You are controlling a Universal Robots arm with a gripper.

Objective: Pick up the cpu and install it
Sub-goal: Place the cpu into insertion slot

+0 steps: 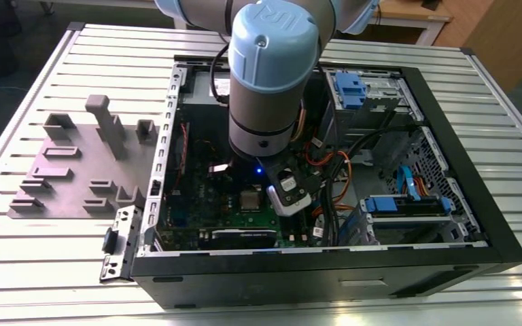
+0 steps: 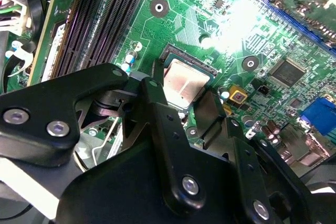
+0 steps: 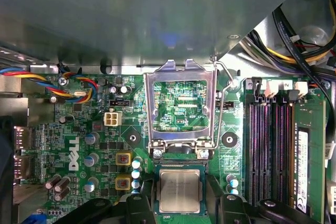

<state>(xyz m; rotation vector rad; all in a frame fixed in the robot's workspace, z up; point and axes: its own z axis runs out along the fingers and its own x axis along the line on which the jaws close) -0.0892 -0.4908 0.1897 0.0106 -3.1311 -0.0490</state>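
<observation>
1. Exterior view: table (image 1: 43, 258) of pale ribbed aluminium slats, matte, carries everything.
2. Black sheet-metal computer case (image 1: 334, 278), boxy, lies on its side w/ the panel off. Inside are blue plastic drive brackets (image 1: 350, 88) and loops of orange and black cable (image 1: 338, 166).
3. Smooth gray robot arm (image 1: 270, 68), a fat cylinder w/ a rounded light-blue cap, stands over the case w/ its lower end inside.
4. Dull gray fixture tray (image 1: 71, 170), a moulded slab w/ blocky posts and pockets, sits on the table just beside the case, on the exterior view's left.
5. Glossy green motherboard (image 3: 89, 129) covers the case floor, studded w/ round silver capacitors. Long dark memory slots (image 3: 268, 150) run along one side.
6. Thin bright steel load plate (image 3: 178, 74), a frame w/ a square window, is swung up off the socket. A bent wire lever (image 3: 223, 108) runs along one edge of it.
7. Angular black gripper (image 2: 181, 97), links w/ silver screw heads. Jaws are closed on the cpu, one of the flat matte fingers (image 2: 157, 119) on each side of the socket. In the first wrist view the chip fills the gap btwn the fingers, so it is pinched.
8. The cpu (image 3: 179, 191) is a small flat square w/ a brushed silver-gray lid and paler rim. It lies level in the open socket, directly btwn the fingertips.
</observation>
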